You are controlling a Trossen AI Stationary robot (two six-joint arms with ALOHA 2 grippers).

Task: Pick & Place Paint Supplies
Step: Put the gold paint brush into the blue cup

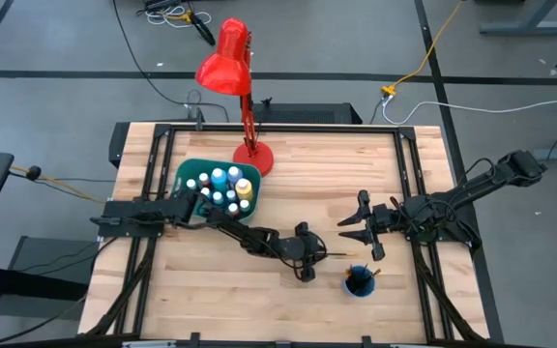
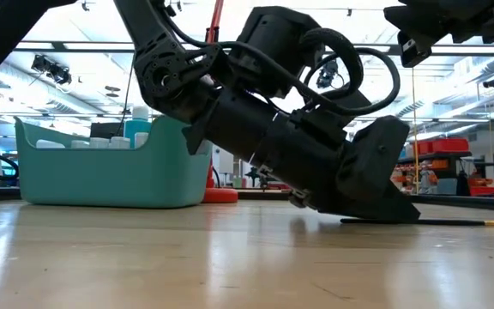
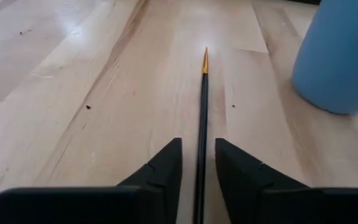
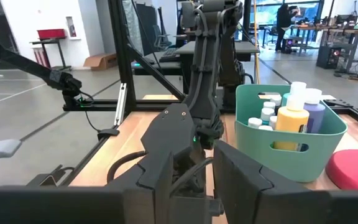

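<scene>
Left gripper (image 3: 197, 171): it is sitting low on the table in the lower centre of the high view, with its 2 fingers (image 3: 164, 167) standing slightly apart on either side of the paintbrush handle; a thin gap is showing on each side, so the jaws are not yet clamping it.

Paintbrush (image 3: 202, 124): it is lying flat on the wood, running straight away from the left jaws along their own midline, its gold tip pointing toward the upper centre of the left wrist view.

Long axis: in the low view the brush (image 2: 453, 221) is reaching out to the right from under the left gripper, parallel to the table edge.

Blue cup (image 3: 340, 56): it is standing at the upper right of the left wrist view, just beside the brush tip but apart from it.

Right gripper (image 1: 351, 228): it is hovering right of centre in the high view, jaws parted and holding nothing, near the brush tip yet farther from the handle than the left one.

Teal bin (image 1: 187, 174): it is holding the paint bottles (image 1: 225, 188) at centre left of the high view, behind the left arm.

Judgement: the squeeze is looking like the next move, since the handle is already centred between the jaws.
</scene>
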